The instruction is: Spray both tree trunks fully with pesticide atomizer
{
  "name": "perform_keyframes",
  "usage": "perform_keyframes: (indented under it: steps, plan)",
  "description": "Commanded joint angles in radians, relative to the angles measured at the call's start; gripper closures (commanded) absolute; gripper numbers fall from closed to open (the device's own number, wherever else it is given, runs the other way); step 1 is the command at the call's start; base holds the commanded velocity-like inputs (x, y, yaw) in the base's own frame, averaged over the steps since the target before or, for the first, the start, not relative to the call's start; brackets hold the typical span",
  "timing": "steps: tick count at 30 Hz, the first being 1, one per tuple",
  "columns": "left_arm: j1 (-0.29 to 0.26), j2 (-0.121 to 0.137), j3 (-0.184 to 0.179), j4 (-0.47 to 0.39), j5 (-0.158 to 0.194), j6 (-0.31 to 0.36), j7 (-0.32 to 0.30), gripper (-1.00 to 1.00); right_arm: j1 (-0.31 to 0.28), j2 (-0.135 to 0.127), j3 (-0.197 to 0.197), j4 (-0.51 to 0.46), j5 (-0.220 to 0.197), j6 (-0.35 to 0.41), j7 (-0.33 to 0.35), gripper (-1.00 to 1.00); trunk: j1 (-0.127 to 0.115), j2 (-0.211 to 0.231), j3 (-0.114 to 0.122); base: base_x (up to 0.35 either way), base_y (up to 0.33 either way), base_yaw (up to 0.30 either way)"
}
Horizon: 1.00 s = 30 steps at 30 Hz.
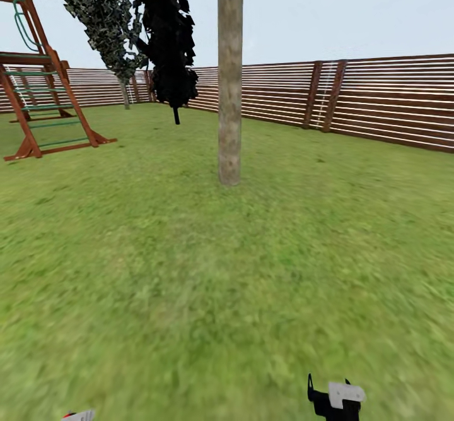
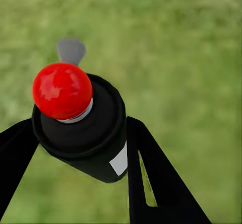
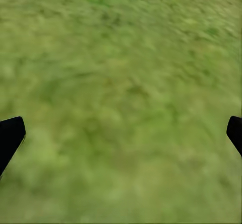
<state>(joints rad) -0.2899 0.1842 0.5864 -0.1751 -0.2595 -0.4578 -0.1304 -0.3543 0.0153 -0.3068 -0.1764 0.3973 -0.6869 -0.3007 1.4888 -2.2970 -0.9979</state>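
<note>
Grass lawn stretches wide ahead, with the slatted fence along the far side and a wooden climbing frame at far left. Dead ahead stands the near tree trunk, thick and mottled, no white specks visible on it. A second tree waits further back to the left. Down low, the left gripper is clamped around the pesticide atomizer, black body and red cap pointing out over the grass. The right gripper hangs spread wide, nothing in it, at near right. So the pickup looks done and the approach is on; next up, close in on that trunk, raise the nozzle and aim it.
</note>
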Motion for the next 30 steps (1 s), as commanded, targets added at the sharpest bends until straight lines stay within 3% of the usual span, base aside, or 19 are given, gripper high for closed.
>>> perform_keyframes:
  steps: [1, 22, 30]
  plan:
    - [0.000, 0.000, 0.000, 0.000, 0.000, 0.000, 0.000, 1.00, 0.000, 0.000, 0.000, 0.000, 0.000, -0.001, 0.000, -1.00, 0.000, 0.000, 0.000, 0.338, 0.000, 0.000]
    - [0.000, 0.000, 0.000, -0.001, 0.000, -0.001, 0.000, 1.00, 0.000, -0.002, 0.000, 0.000, 0.000, -0.002, -0.001, -1.00, 0.000, 0.000, 0.000, 0.338, 0.000, 0.001]
    - [0.000, 0.001, 0.001, 0.000, 0.000, -0.001, 0.000, 1.00, 0.000, -0.002, 0.000, 0.001, 0.000, -0.002, -0.002, -1.00, 0.000, 0.000, 0.000, 0.338, 0.000, 0.140]
